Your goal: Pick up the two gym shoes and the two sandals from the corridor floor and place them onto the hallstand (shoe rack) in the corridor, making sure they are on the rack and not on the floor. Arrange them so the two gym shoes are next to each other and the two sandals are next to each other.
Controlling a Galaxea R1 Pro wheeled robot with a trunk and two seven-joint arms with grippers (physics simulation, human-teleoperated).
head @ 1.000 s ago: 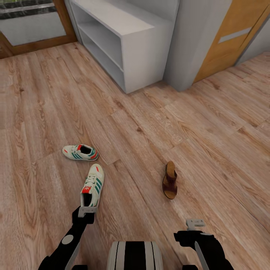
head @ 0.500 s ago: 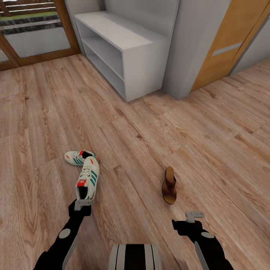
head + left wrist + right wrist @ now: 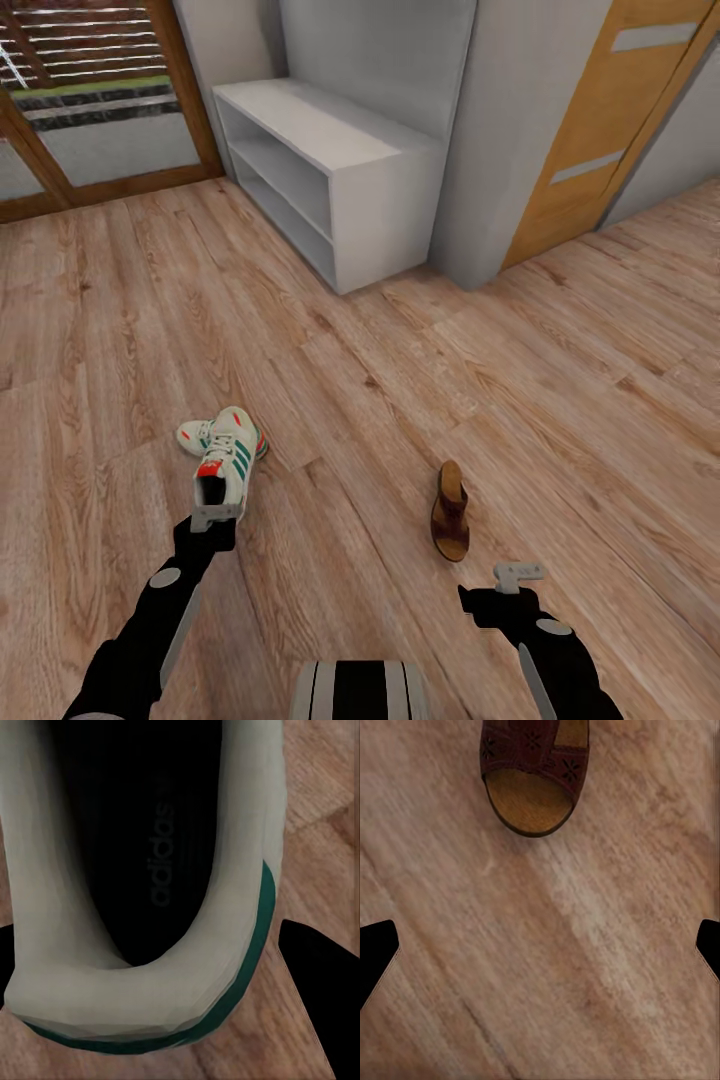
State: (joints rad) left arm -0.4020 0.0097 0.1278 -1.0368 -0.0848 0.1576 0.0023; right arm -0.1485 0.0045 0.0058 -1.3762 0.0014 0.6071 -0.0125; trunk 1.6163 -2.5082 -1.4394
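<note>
Cream-white leather of one gym shoe (image 3: 226,468) pinched at the heel by the left gripper (image 3: 215,516), toe aimed away from the robot and tipped over the second gym shoe (image 3: 200,438), which lies crosswise on the corridor floor (image 3: 420,360) just past it. Touching or only overlapping in the head view: cannot tell. Seen up close in the left wrist view: held shoe's dark insole and rounded heel collar (image 3: 142,990), green trim along the heel edge, a dark finger (image 3: 322,997) beside the collar, wood planks beyond. Closed on the heel rim, judging by how the shoe sits at the gripper's tip.

Brown sandal (image 3: 451,508) flat on the planks, well apart from the sneakers, lengthwise toward the hallstand, just ahead of the right gripper (image 3: 518,575). Right gripper spread wide and holding nothing: in the right wrist view, two dark fingertips (image 3: 376,952) at opposite sides with bare flooring between, and one end of the sandal (image 3: 531,772), tan footbed and dark-red strap, beyond them.

Pale grey hallstand (image 3: 330,165) far across the floor, against the wall, two shelf openings facing the left side of the head view, both openings and top bare. Wood-framed glass door (image 3: 90,110) next to the stand's far end, grey wall pillar (image 3: 500,140) at its near end, orange-brown door (image 3: 610,120) beyond that. Robot's striped trunk (image 3: 360,690) low in the head view, between the two black arms.
</note>
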